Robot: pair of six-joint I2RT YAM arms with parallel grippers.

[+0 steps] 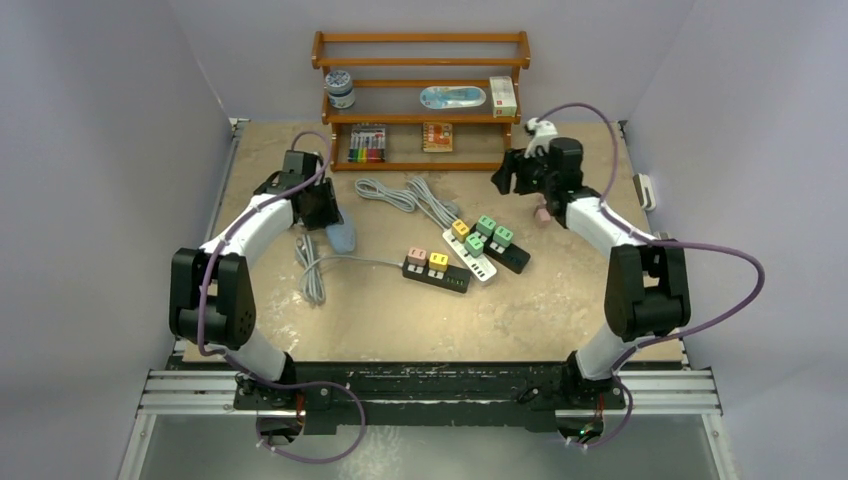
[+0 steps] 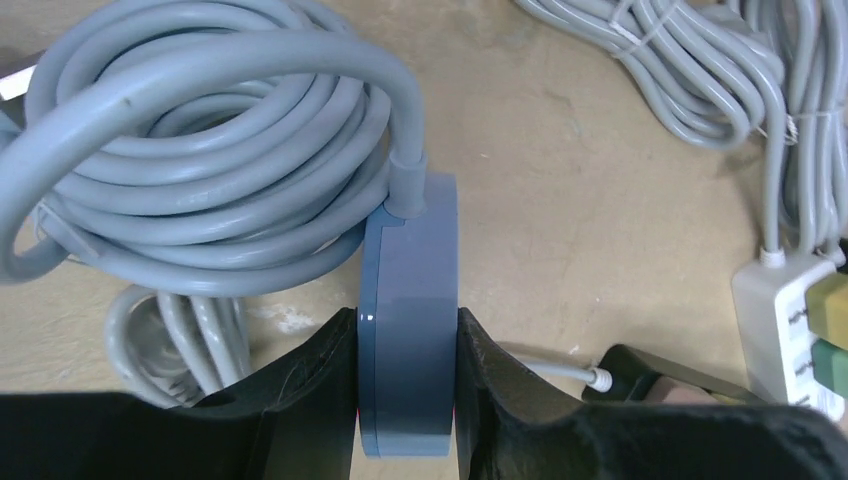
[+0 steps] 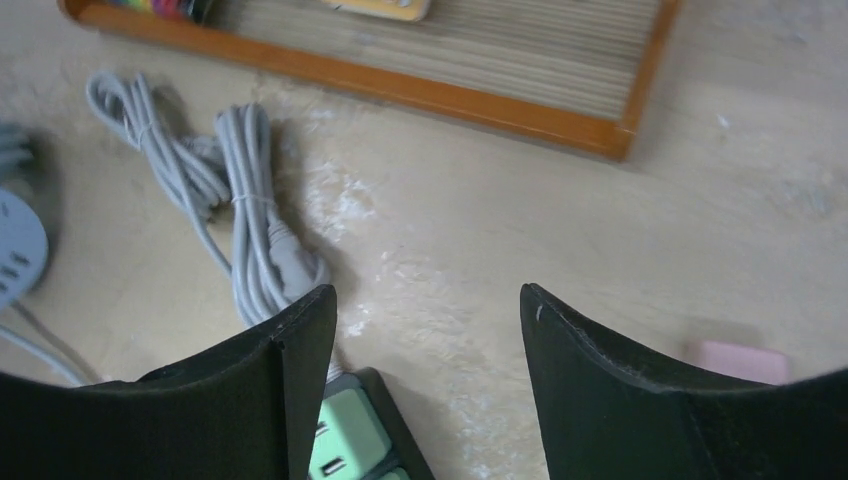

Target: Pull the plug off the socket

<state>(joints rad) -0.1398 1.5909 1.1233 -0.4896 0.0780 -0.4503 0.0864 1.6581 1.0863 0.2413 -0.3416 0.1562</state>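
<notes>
Seemingly freed, a small pink rectangular plug lies loose on the beige tabletop at the far right. It is joined to no socket and sits just beside the right finger of the right pincer, whose jaws stand apart and hold nothing. On the other side, the left pincer is clamped on a flat blue-grey plastic socket unit, holding it on edge by its two broad faces. Trouble could come from either arm. A sideways sweep on the right could knock the plug away, and a descent could catch the pale green square plugs seated in a black power strip just below that pincer's left finger. On the left, a lift would likely drag the thick coiled grey cable that touches the unit, and letting go would probably tip it onto its face. The plug lies flat with its long axis roughly across the right wrist view; one end is hidden by the finger, and which way its prongs point cannot be told. The socket unit's long axis runs straight away from the left pincer, cable end toward the coil.
</notes>
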